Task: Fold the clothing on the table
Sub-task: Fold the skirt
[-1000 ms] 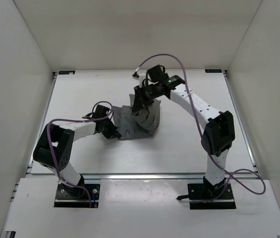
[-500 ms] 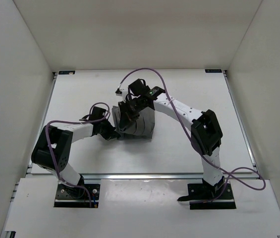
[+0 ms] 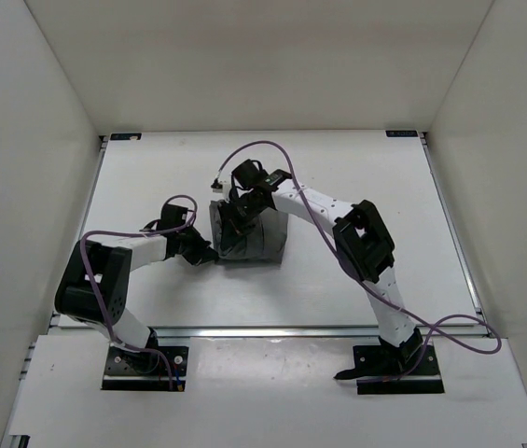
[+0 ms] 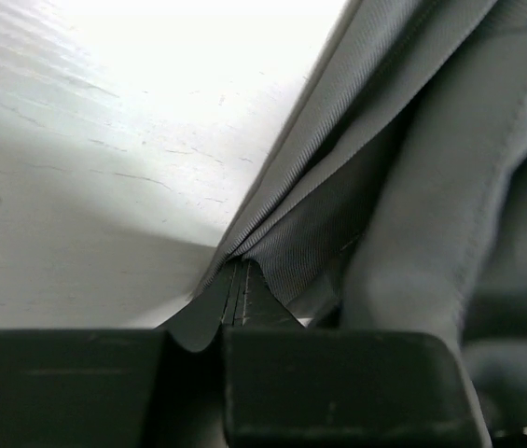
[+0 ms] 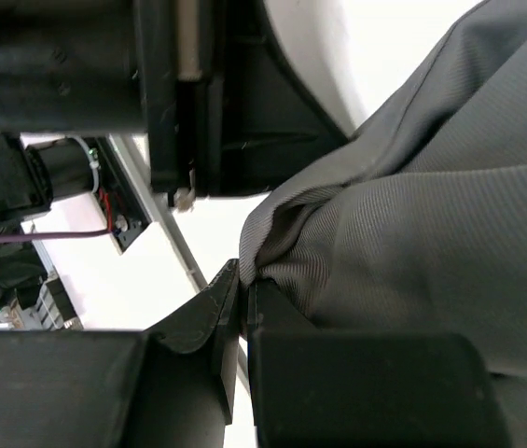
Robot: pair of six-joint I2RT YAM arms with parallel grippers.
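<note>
1. Nearest the bases, the left tool [image 4: 235, 306] lies low against the counter [image 3: 366, 187]. Its jaws are pinched narrow on a thin, layered edge of the clothing [image 3: 265, 241] at the bundle's near left corner. We judge this grip to be an anchor that stops the lower layer from sliding.
2. Next, the clothing sits mid-counter as a compact dark grey bundle, partly doubled over, with the left tool touching its edge.
3. Just beyond, the right tool [image 5: 244, 301] reaches over the bundle from the right. Its jaws are clamped tight on a raised fold of fabric. We judge that it carries the upper layer across to form the fold.
4. Farthest, the counter runs to the rear wall [image 3: 263, 65]. The fold is not yet laid flat, so we advise releasing only once the layer rests.
</note>
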